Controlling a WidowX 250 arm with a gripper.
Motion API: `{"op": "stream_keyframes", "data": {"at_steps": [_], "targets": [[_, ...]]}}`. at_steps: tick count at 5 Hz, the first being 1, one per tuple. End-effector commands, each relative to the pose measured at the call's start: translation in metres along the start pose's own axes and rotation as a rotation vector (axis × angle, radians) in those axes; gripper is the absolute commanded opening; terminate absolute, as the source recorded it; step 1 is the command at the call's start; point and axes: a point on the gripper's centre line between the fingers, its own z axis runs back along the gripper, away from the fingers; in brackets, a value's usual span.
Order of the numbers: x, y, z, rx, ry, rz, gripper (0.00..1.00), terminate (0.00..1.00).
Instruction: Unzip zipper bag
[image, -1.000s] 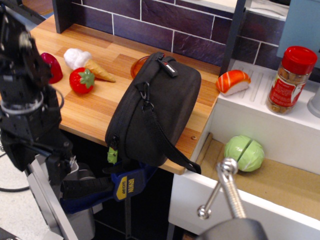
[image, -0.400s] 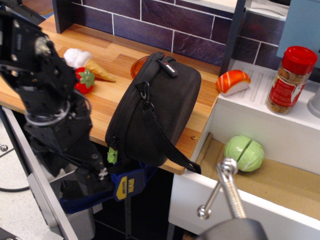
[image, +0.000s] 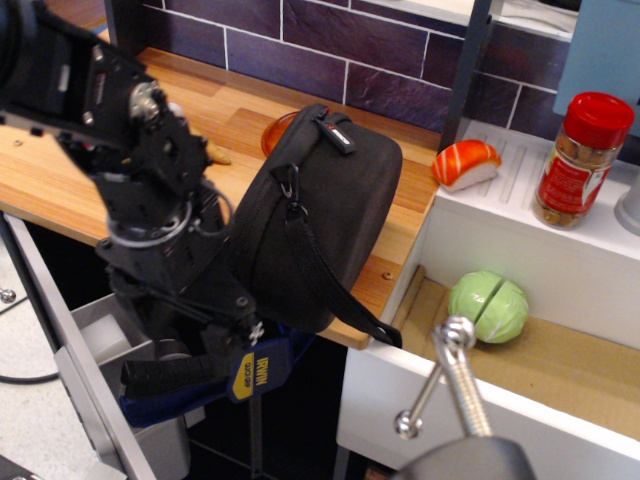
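Note:
The zipper bag (image: 335, 200) is a large black rounded fabric case lying tilted at the front edge of the wooden counter (image: 50, 190). Its small red-white logo tag (image: 337, 133) is at the top, and its black strap (image: 335, 290) hangs down over the counter edge. My gripper (image: 242, 322) is at the bag's lower left corner, dark against the dark fabric. My arm (image: 150, 190) covers that corner, and the lime-green pull tab is hidden behind it. I cannot tell whether the jaws are open or shut.
A blue clamp (image: 255, 370) hangs below the counter edge. An orange dish (image: 272, 132) sits behind the bag. To the right are a toy salmon sushi (image: 466, 162), a red-lidded spice jar (image: 577, 160), and an open drawer holding a green cabbage (image: 488, 307), with a metal handle (image: 450, 375).
My arm has swung right and forward, from the left of the counter to the bag's lower left corner. It now hides the green pull tab and the toy strawberry. The bag has not moved.

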Motion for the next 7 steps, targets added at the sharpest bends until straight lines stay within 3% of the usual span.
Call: {"op": "stream_keyframes", "data": {"at_steps": [1, 2, 3, 4, 7], "targets": [[0.020, -0.010, 0.010, -0.013, -0.038, 0.012, 1.00, 0.00], [0.027, -0.012, 0.010, -0.008, -0.064, 0.011, 1.00, 0.00], [0.039, -0.013, 0.012, 0.010, -0.088, 0.015, 0.00, 0.00], [0.047, -0.013, 0.021, 0.002, -0.089, 0.038, 0.00, 0.00], [0.063, -0.007, 0.066, -0.058, -0.183, 0.123, 0.00, 0.00]]}}
